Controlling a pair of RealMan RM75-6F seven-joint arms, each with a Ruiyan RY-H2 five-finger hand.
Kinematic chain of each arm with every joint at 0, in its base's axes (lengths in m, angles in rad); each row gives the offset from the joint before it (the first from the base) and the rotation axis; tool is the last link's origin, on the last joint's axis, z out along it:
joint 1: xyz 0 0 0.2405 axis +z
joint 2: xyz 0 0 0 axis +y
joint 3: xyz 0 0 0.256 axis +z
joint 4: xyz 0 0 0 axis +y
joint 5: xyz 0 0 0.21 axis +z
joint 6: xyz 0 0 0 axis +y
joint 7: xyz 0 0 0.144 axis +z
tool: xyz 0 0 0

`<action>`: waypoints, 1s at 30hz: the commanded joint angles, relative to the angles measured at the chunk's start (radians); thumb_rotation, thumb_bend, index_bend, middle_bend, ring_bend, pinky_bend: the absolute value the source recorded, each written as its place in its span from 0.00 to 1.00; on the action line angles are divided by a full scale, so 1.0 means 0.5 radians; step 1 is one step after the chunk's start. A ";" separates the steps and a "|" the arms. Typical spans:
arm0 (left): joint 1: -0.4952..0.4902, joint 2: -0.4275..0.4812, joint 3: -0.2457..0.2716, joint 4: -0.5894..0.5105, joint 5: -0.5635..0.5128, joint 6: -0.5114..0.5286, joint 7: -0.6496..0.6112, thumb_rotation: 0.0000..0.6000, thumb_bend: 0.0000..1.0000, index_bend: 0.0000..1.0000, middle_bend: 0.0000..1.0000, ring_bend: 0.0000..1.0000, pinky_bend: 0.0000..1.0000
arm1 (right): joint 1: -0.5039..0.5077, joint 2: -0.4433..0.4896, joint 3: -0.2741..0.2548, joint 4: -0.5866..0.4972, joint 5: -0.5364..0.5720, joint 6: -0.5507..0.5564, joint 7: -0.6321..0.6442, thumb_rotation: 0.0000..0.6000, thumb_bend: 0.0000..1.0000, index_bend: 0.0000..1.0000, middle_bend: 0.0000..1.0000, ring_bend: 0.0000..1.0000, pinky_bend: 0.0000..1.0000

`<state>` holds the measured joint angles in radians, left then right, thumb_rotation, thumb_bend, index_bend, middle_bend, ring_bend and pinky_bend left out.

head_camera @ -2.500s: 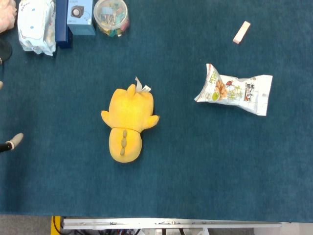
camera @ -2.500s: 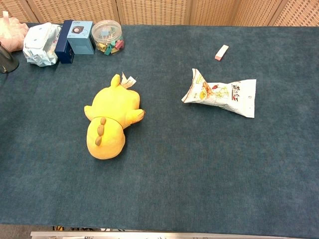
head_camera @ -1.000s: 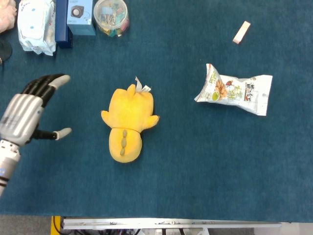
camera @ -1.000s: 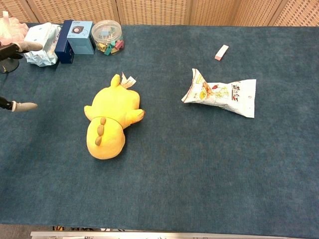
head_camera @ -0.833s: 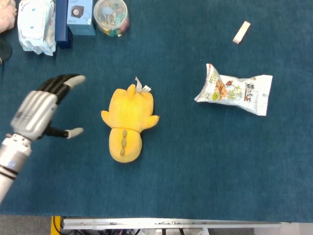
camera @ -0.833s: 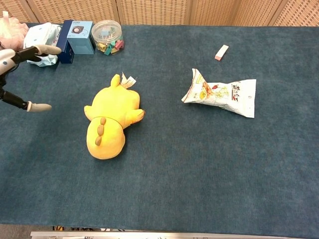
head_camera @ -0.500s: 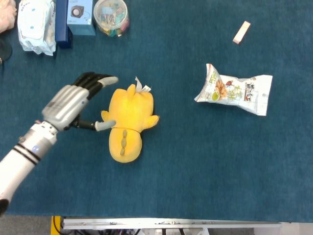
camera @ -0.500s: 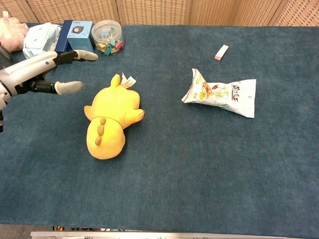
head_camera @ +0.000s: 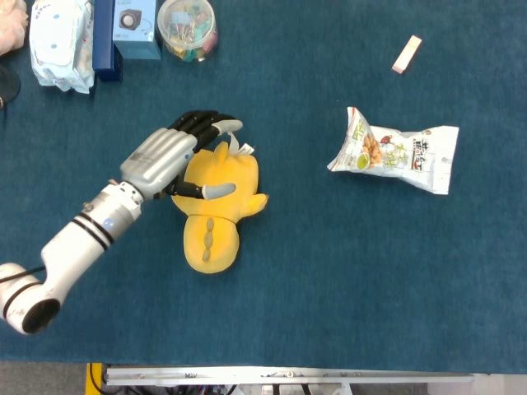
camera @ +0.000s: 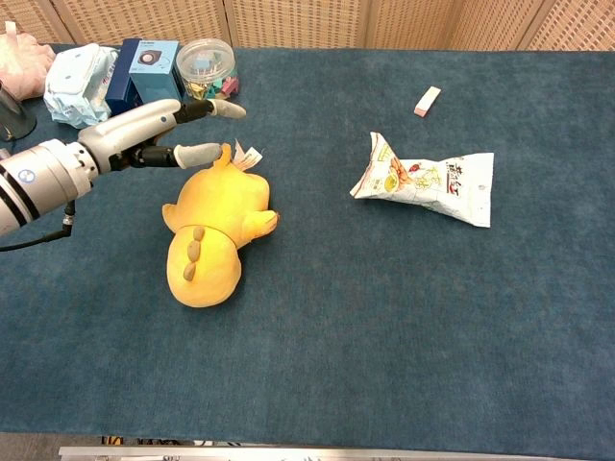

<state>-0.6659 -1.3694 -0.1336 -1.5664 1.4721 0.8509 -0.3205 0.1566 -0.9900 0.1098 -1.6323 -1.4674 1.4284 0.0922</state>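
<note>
1. At centre-left of the head view, the left robot hand (head_camera: 169,158) is spread above the upper part of the yellow plush toy (head_camera: 216,210), fingers apart and holding nothing. The right robot hand shows in neither view.
2. The plush toy lies flat on the blue desk (head_camera: 329,280), its white tag (head_camera: 240,146) towards the top of the frame and its rounded end towards the bottom.
3. In the chest view the left robot hand (camera: 154,134) appears raised above the toy (camera: 213,235); whether the thumb touches the fabric cannot be told. In the head view the thumb overlaps the toy's body and the other fingers reach past its top edge, near the tag.
4. Judgement: the step in hand is the approach to a grasp of the toy; no grip is made yet.
5. Judgement: the next move calls for lowering the hand onto the toy's upper body and closing the fingers around it, thumb on one side and the rest on the other. The toy is soft and likely to give, so a full wrap seems safer than a fingertip pinch.
6. Elsewhere: a snack bag (head_camera: 395,151) at right, a small pink eraser (head_camera: 406,54) at upper right, and a clear jar of clips (head_camera: 187,27), a blue box (head_camera: 134,25) and a tissue pack (head_camera: 59,41) at upper left, all well apart from the hand.
</note>
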 commanded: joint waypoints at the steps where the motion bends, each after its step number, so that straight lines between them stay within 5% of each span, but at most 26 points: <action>1: -0.039 -0.036 -0.003 0.028 -0.019 -0.028 0.044 0.19 0.01 0.11 0.11 0.05 0.00 | -0.002 0.001 -0.001 -0.001 0.001 0.001 -0.002 1.00 0.18 0.49 0.52 0.38 0.41; 30: -0.208 -0.310 0.081 0.365 -0.219 -0.206 0.304 0.18 0.01 0.11 0.11 0.05 0.00 | -0.014 0.002 -0.002 -0.001 0.025 -0.014 -0.022 1.00 0.18 0.49 0.52 0.38 0.41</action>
<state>-0.7706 -1.5241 -0.0936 -1.3854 1.3648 0.7485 -0.1692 0.1495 -0.9891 0.1089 -1.6325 -1.4551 1.4213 0.0816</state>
